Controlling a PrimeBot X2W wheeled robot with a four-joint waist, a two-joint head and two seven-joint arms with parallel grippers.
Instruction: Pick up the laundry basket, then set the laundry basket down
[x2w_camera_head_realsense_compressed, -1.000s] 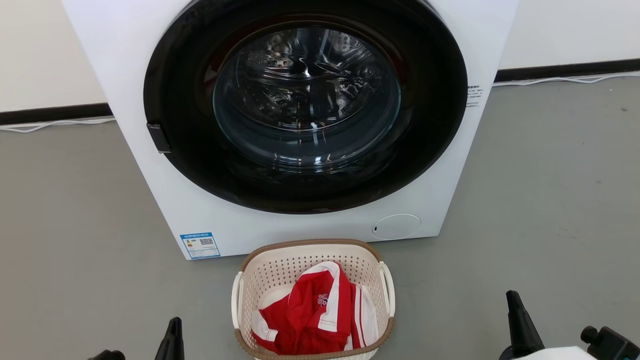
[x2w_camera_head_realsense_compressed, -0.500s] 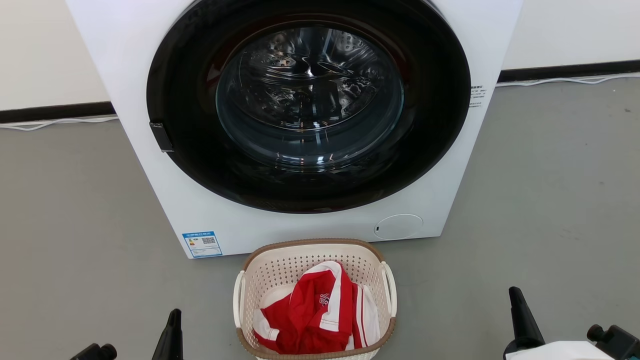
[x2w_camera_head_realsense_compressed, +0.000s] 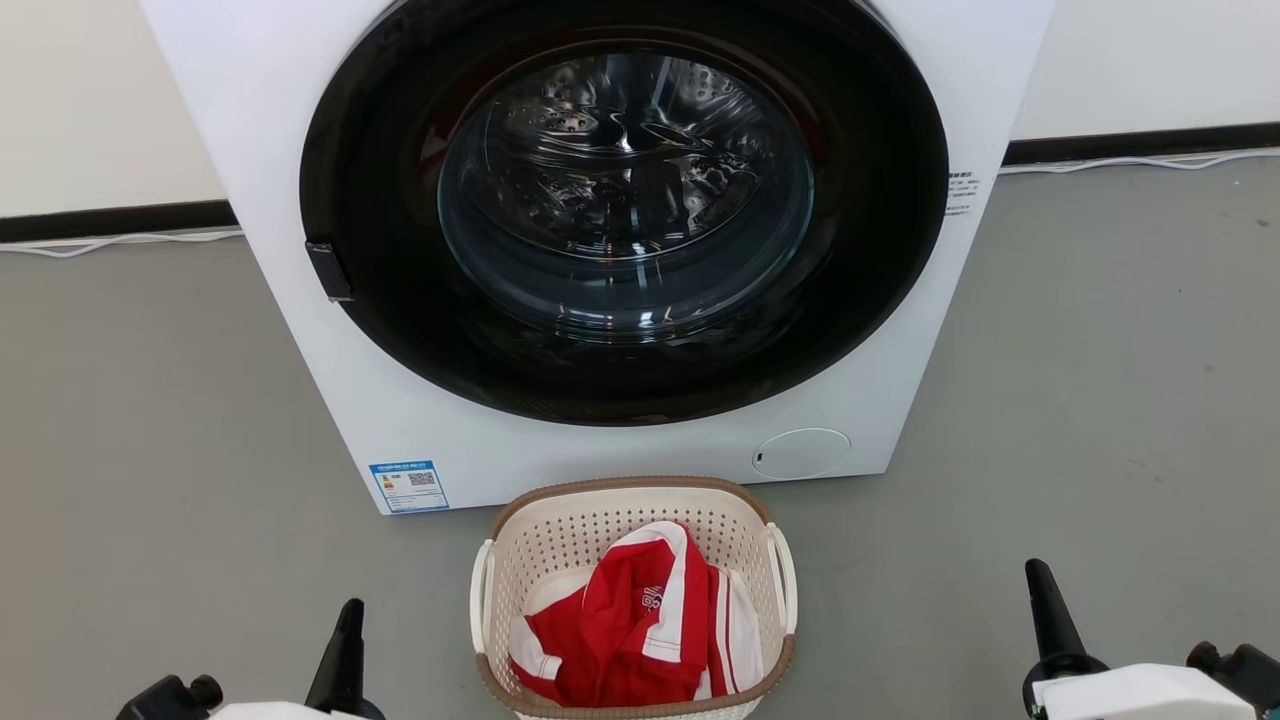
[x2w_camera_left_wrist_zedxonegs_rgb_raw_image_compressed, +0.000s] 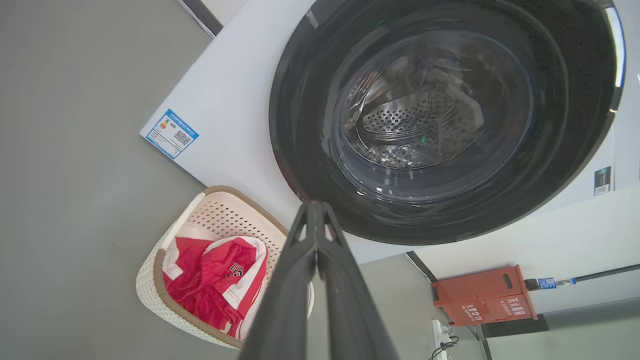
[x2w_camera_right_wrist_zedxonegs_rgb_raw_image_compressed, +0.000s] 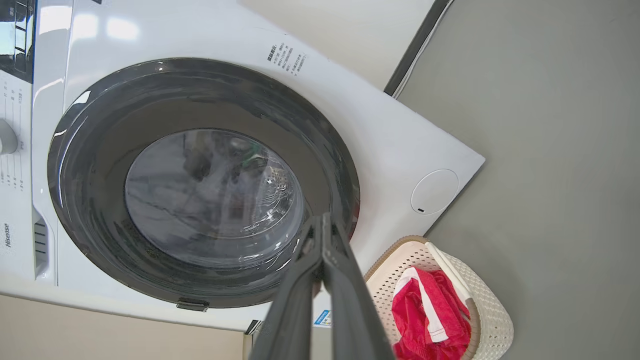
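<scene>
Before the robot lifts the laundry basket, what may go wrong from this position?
1. Both the left hand and right hand are shut and apart from the laundry basket; its thin white handles could slip if gripped poorly.
2. The basket stands close to the washer, so a forward swing may bump it.
3. An uneven lift could tip out the red-and-white garment.

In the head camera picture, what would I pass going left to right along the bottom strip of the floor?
The left gripper → laundry basket → right gripper.
</scene>
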